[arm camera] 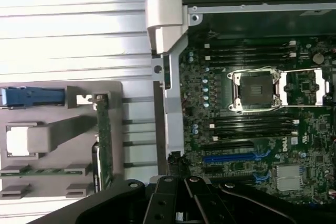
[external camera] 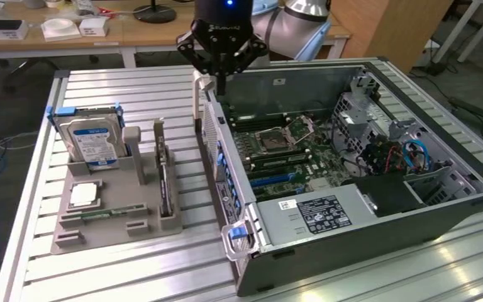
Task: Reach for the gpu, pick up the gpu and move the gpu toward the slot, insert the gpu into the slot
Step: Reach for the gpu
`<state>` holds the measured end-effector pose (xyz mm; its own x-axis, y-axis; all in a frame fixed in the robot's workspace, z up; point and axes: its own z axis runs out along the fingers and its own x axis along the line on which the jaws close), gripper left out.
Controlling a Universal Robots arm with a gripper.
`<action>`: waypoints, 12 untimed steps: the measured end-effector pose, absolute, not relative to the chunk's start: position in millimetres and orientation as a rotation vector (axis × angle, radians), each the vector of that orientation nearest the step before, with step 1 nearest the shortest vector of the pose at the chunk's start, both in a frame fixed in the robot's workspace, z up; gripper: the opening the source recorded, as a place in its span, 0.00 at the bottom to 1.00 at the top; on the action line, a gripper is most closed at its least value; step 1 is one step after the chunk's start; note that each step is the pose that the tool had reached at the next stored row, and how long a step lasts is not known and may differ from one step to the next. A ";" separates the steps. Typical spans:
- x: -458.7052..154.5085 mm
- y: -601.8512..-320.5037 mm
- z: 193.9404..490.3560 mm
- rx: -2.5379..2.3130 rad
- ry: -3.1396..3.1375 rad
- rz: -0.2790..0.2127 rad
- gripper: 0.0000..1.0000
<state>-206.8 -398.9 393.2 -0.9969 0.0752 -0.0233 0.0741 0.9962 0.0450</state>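
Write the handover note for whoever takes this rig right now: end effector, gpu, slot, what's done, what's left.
End effector: shut and holding nothing, above the far end of the open computer case, over the wall that faces the parts holder.
Gpu: standing on edge in the grey holder, to the exterior view's left of the case, apart from the end effector.
Slot: the long blue strip on the green motherboard, with no card in it.
Done: nothing to show; the gpu is not yet picked up.
Left: reach, grasp, carry to the slot, insert.
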 end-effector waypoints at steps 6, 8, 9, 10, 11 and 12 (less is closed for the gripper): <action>-233.6 -398.9 393.2 0.117 3.114 0.069 0.10; -241.8 -398.8 393.2 0.117 3.114 0.069 0.10; -245.9 -398.9 393.1 0.117 3.114 0.069 0.10; -249.8 -398.9 393.1 0.116 3.114 0.069 0.10; -253.9 -398.9 393.1 0.117 3.114 0.069 0.10; -258.0 -398.9 393.1 0.117 3.114 0.069 0.10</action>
